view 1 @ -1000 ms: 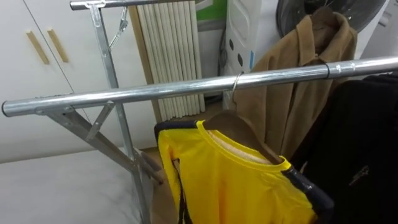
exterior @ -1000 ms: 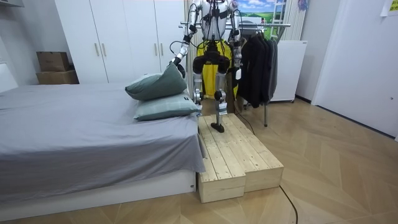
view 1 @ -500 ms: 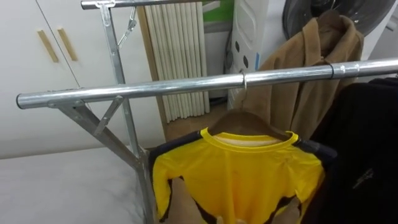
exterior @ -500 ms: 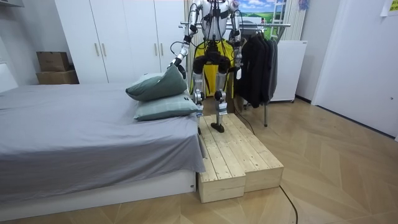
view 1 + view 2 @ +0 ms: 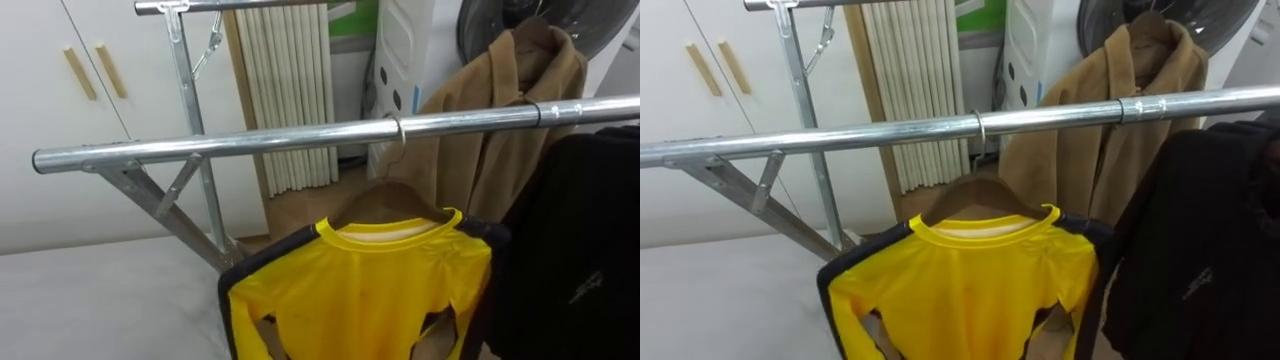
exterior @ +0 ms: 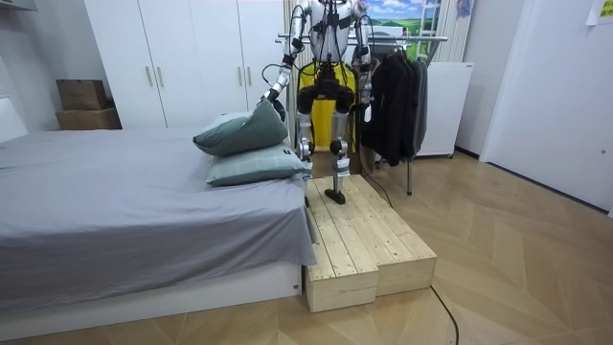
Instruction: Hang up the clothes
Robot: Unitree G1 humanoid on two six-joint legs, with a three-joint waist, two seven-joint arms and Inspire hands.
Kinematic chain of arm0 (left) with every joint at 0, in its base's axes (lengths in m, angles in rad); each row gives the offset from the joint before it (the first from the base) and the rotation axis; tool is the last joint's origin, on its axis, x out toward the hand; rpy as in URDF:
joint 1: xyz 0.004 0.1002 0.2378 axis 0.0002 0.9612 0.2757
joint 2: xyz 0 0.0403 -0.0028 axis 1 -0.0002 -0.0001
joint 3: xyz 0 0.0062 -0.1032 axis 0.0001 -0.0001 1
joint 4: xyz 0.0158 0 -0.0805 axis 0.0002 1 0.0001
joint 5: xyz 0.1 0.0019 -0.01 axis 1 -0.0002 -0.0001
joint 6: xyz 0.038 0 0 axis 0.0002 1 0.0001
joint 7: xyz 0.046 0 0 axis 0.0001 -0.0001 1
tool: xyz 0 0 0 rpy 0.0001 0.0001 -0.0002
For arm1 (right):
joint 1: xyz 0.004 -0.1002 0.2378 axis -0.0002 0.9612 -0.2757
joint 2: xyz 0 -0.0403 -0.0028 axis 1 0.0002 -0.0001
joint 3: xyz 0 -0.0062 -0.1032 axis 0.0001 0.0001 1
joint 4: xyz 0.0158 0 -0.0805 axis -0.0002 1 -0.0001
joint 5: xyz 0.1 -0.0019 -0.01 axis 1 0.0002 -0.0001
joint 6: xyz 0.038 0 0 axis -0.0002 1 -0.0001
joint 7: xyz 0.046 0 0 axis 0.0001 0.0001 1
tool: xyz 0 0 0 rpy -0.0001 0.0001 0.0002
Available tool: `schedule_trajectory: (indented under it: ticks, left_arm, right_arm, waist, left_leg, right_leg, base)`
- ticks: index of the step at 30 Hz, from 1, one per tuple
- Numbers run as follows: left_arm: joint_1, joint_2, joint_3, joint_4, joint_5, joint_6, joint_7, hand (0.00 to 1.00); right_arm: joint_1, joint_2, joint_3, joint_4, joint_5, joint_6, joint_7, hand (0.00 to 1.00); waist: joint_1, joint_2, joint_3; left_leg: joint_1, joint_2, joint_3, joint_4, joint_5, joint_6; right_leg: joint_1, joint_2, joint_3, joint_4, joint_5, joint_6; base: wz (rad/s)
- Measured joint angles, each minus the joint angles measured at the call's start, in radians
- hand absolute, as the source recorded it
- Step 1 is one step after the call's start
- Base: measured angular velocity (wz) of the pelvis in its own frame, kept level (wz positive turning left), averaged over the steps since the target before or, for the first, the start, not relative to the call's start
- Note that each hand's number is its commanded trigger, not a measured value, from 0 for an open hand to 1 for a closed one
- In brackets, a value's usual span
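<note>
One grey bed (image 6: 115,211) lies at the room view's left, two pillows (image 6: 244,139) stacked at its end near me; a white wardrobe (image 6: 182,57) stands behind it; I stand on a wood platform (image 6: 369,240) beside the bed, back to the camera, facing the rack (image 5: 250,145); past its rail hangs a brown coat (image 5: 500,130); black clothes (image 5: 570,250) hang on the rail to my right; the yellow shirt (image 5: 370,290) hangs just beside them on a wooden hanger (image 5: 385,195) hooked over the rail; my left hand (image 6: 269,94) is out above the pillows, my right hand (image 6: 366,112) low by the black clothes; whether either is clenched or released I cannot tell.
</note>
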State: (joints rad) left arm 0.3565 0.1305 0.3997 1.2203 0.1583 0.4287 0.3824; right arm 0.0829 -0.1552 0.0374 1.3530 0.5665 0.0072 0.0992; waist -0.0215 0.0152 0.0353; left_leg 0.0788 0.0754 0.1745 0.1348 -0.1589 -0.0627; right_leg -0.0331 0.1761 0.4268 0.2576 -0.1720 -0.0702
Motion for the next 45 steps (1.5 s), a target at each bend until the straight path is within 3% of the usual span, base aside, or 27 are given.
schedule_trajectory:
  ticks: [25,32,40,45]
  left_arm:
    - [-0.004,0.0,0.0,0.0,0.0,0.0,0.024,0.0]
    - [-0.01,0.0,0.0,0.0,0.0,0.0,0.04,0.0]
    - [-0.01,0.0,0.0,0.0,0.0,0.0,0.039,0.0]
    - [-0.01,0.0,0.0,0.0,-0.001,0.0,0.04,0.0]
  right_arm:
    - [-0.013,0.005,0.019,-0.036,-0.142,-0.006,-0.074,0.0]
    - [-0.015,0.005,0.02,-0.038,-0.143,-0.009,-0.074,0.0]
    - [-0.005,0.005,0.02,-0.039,-0.143,-0.009,-0.074,0.0]
    - [-0.01,0.005,0.029,-0.038,-0.137,-0.006,-0.074,0.0]
  waist:
    - [0.0,-0.001,-0.005]
    - [0.001,-0.006,-0.0021]
    - [0.003,0.005,-0.008]
    - [0.005,0.002,-0.0043]
  left_leg:
    - [0.001,0.002,0.009,0.0,0.0,0.0]
    - [0.0,0.004,0.009,-0.001,0.0,0.0]
    - [0.005,0.007,0.013,-0.003,-0.008,-0.004]
    - [0.005,0.009,0.011,-0.003,-0.008,-0.005]
  right_leg:
    - [-0.003,0.0,-0.007,0.003,-0.002,-0.002]
    - [-0.003,0.0,-0.011,0.007,-0.003,-0.003]
    - [-0.004,0.0,-0.029,0.009,0.0,-0.007]
    - [-0.004,0.0,-0.02,0.017,-0.002,-0.013]
  base:
    - [0.0]
    - [0.03]
    - [-0.01]
    - [0.0]
